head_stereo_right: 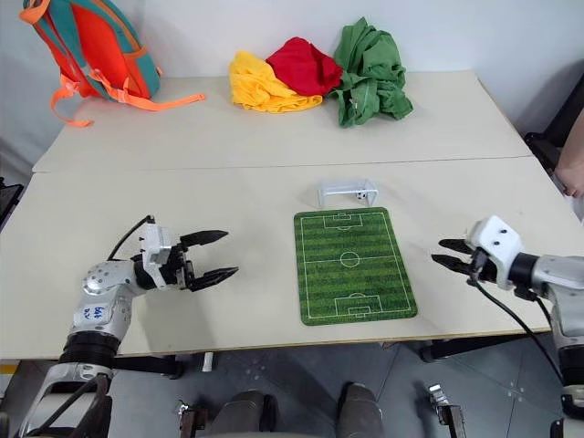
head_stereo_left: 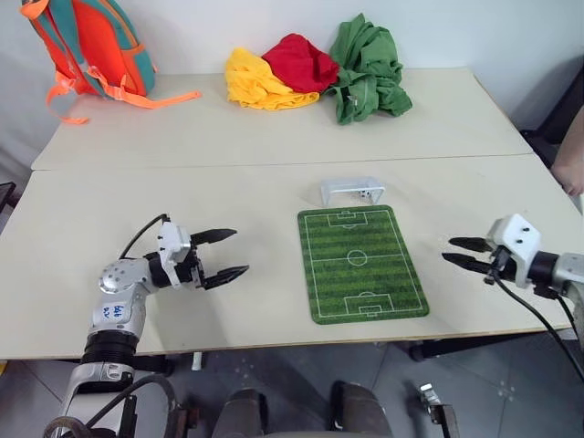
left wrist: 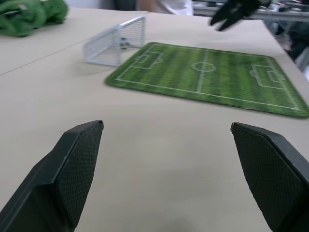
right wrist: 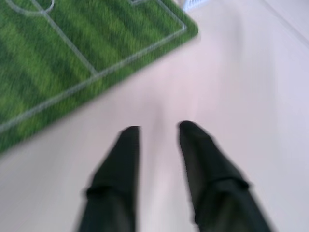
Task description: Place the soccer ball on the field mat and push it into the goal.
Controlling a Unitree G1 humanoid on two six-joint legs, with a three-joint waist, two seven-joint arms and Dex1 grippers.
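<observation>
The green field mat (head_stereo_left: 360, 263) lies flat at the table's middle, its short end toward the far side. The white goal (head_stereo_left: 351, 190) stands just beyond that far end, mouth facing the mat. Inside the goal rests the tiny black-and-white soccer ball (head_stereo_left: 365, 193), seen through the net in the left wrist view (left wrist: 124, 44). My left gripper (head_stereo_left: 239, 252) hovers left of the mat, level, open wide, nothing between its fingers. My right gripper (head_stereo_left: 448, 249) hangs right of the mat, pointing toward it; its fingers (right wrist: 128, 145) stand a little apart and hold nothing.
An orange and teal backpack (head_stereo_left: 87, 46) sits at the far left. Yellow (head_stereo_left: 260, 82), red (head_stereo_left: 301, 59) and green (head_stereo_left: 365, 68) cloths are heaped at the far middle. A person's arm (head_stereo_left: 573, 160) shows at the right edge. The table's front edge (head_stereo_left: 274, 342) runs just behind my grippers.
</observation>
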